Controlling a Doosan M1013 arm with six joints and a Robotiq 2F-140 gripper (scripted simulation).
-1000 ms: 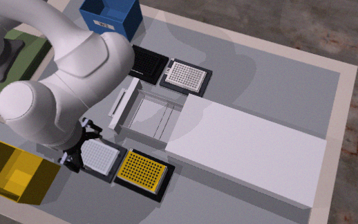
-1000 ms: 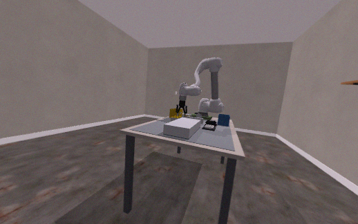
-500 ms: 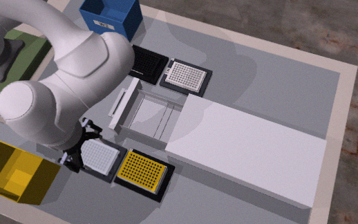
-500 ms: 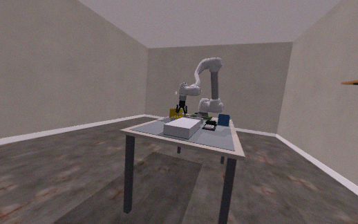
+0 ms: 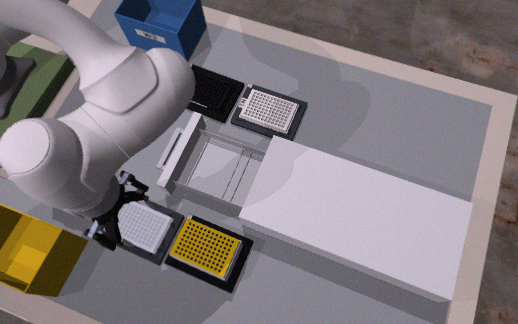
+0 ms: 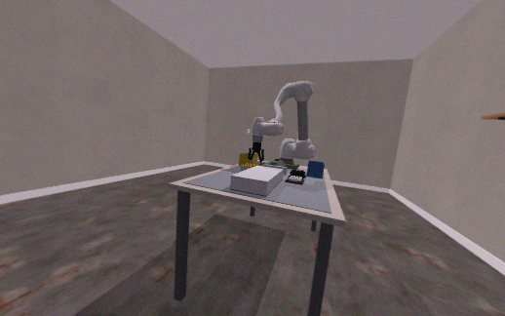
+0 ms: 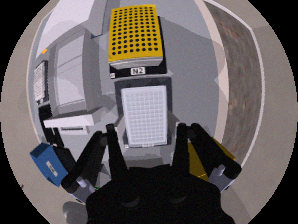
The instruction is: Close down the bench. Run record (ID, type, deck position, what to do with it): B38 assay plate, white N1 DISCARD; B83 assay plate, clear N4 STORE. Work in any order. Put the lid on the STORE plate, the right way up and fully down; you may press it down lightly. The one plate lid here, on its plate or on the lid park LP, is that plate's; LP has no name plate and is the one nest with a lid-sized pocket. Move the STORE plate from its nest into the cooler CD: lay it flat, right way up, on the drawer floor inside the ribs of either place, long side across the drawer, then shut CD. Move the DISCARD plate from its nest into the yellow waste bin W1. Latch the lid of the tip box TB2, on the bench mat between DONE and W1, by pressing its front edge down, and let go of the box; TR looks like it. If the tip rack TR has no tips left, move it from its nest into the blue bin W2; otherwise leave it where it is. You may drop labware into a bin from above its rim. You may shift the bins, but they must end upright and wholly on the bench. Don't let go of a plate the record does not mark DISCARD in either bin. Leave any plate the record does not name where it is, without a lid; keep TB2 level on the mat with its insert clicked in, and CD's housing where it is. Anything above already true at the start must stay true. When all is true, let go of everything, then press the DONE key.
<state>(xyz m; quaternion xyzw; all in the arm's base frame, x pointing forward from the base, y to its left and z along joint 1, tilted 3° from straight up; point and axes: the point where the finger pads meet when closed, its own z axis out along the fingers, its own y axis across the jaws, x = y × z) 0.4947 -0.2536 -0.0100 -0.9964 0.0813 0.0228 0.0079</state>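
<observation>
Ahead of the open, empty fingers of the claw (image 7: 145, 151) a white assay plate (image 7: 144, 116) is seen, one black finger (image 7: 113, 152) seen on each side of it in the wrist view. The plate sits in its dark nest (image 5: 167, 242). Just beside the claw, on the side away from the nests, the yellow waste bin (image 5: 30, 255) is seen, upright on the worktop (image 5: 350, 115). Directly beyond the white plate, in the adjoining nest, a yellow tip rack (image 5: 205, 248) is found, its grid of holes facing up; whether tips remain in it cannot be made out. Further on, the cooler drawer (image 5: 215, 167) is pulled open, its floor crossed by thin ribs, and the long white housing (image 5: 360, 220) stretches away behind it. Past the drawer, a second well plate (image 5: 268, 110) is set in a dark nest, with a black pocketed nest (image 5: 214, 92) touching its side. Farthest off, the blue bin (image 5: 160, 25) is placed at the worktop's edge.
</observation>
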